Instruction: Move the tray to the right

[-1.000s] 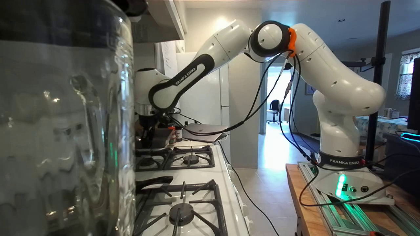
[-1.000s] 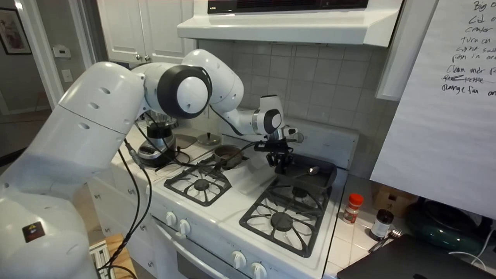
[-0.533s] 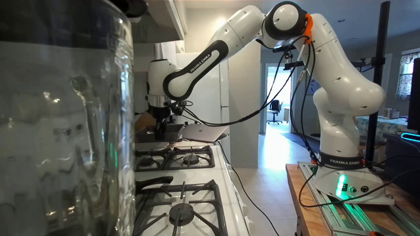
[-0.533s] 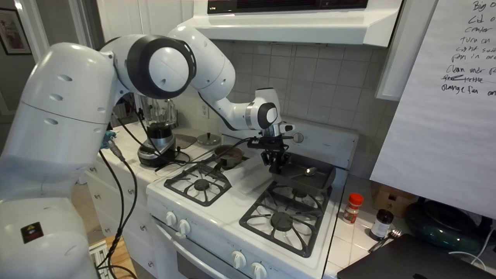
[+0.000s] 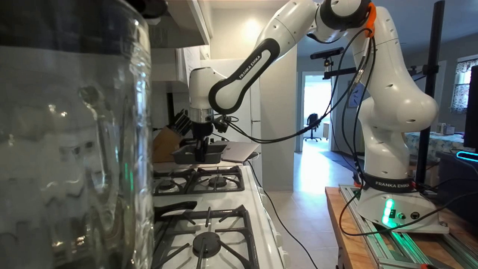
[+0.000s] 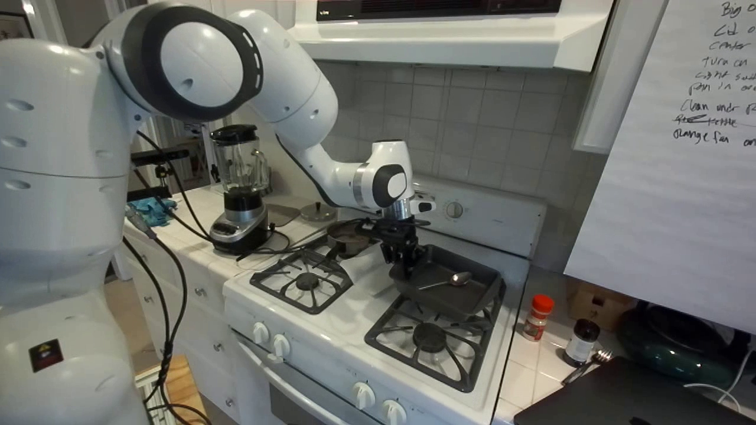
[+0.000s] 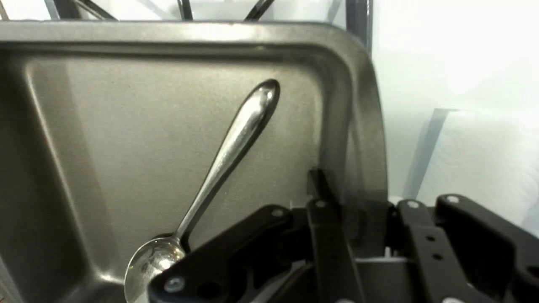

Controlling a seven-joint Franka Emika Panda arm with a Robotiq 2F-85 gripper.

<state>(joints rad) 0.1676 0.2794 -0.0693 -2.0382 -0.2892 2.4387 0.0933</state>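
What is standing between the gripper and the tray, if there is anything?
Nothing visible. In the wrist view, the gripper straddles a wall of the tray, one finger inside and one outside. The spoon lies within the tray, apart from that wall.

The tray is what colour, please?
The tray is dark grey; it shows best in an exterior view.

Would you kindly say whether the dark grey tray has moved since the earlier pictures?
Yes: in an exterior view, the dark grey tray has shifted down and left in the picture, closer to the front-right burner cap.
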